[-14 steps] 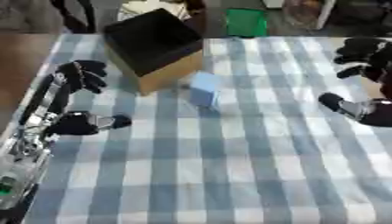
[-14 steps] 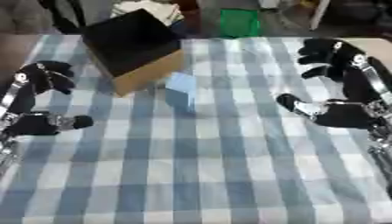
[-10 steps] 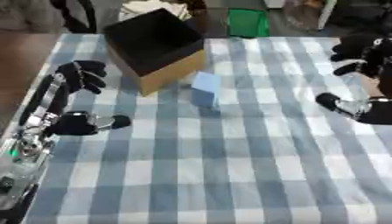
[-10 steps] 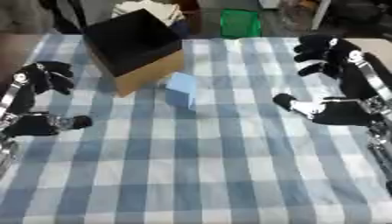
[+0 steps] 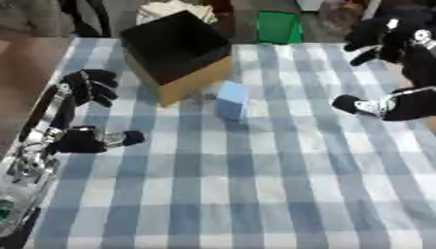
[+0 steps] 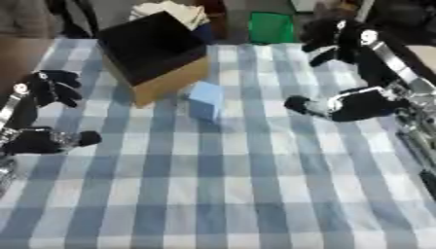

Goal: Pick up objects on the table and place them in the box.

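Pale blue block (image 5: 231,99) stands on checked table (image 5: 255,194), just beside black-lined cardboard box (image 5: 174,54); green item (image 5: 279,27) beyond. Left hand (image 5: 72,116) and right hand (image 6: 357,73) open, empty.

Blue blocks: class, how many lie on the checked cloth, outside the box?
1. The blue block stands on the cloth just right of the box, near its front corner. The box's dark inside could hide others.

box (image 5: 174,56) far left on table (image 5: 255,194), block (image 5: 231,99) just right — before it
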Action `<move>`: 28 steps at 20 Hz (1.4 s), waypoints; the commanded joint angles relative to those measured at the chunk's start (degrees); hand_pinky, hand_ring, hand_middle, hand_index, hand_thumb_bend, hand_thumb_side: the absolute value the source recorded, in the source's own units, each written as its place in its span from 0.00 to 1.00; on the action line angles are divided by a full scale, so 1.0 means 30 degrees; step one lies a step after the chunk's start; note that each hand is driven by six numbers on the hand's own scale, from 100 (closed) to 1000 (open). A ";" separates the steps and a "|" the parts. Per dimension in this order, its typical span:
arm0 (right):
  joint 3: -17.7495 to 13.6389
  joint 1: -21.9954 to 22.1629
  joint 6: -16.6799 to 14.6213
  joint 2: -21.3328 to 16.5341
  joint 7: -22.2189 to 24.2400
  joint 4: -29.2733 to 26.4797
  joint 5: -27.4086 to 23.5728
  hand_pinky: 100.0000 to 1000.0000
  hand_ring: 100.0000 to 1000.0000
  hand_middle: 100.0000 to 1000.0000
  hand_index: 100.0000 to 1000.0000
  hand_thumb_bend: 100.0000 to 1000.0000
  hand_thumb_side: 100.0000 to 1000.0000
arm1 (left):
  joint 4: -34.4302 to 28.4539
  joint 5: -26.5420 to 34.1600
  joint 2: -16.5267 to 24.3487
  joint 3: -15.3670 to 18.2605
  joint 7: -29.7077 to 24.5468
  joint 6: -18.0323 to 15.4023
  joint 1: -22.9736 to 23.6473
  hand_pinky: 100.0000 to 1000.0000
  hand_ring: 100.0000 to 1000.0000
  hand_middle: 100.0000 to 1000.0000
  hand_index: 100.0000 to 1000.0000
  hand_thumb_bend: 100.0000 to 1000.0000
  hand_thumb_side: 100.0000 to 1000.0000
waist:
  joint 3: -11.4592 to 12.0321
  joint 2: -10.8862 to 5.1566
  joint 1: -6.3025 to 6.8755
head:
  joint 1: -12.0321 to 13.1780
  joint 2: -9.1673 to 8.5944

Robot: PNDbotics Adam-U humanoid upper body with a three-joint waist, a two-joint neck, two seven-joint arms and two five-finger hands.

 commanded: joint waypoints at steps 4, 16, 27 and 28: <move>0.1017 -0.2385 0.0150 0.0121 0.1312 0.2160 0.0505 0.63 0.74 0.71 0.83 0.62 0.00 | -0.0433 0.0237 -0.0027 -0.0162 -0.0277 -0.0048 -0.0547 0.53 0.56 0.57 0.72 0.98 0.17 | 0.0340 -0.0263 0.0043 | -0.0370 -0.0041; 0.1591 -0.5808 -0.0698 0.3058 0.3016 0.8917 0.3262 0.64 0.75 0.72 0.84 0.61 0.01 | -0.0456 0.0415 -0.0344 -0.0426 -0.0597 -0.0060 -0.0905 0.53 0.56 0.57 0.72 0.98 0.16 | 0.1138 -0.0286 0.0145 | -0.0856 0.0131; 0.0422 -0.6924 -0.1397 0.5665 0.2948 1.4585 0.5594 0.64 0.75 0.72 0.84 0.58 0.03 | -0.0432 0.0521 -0.0559 -0.0609 -0.0885 -0.0040 -0.1220 0.53 0.56 0.57 0.72 0.98 0.16 | 0.1580 -0.0283 0.0308 | -0.1316 0.0177; 0.0306 -0.6970 -0.1446 0.5825 0.2898 1.4988 0.5797 0.64 0.75 0.72 0.84 0.58 0.04 | -0.0420 0.0527 -0.0575 -0.0621 -0.0904 -0.0036 -0.1232 0.53 0.56 0.57 0.72 0.98 0.16 | 0.1598 -0.0290 0.0311 | -0.1338 0.0179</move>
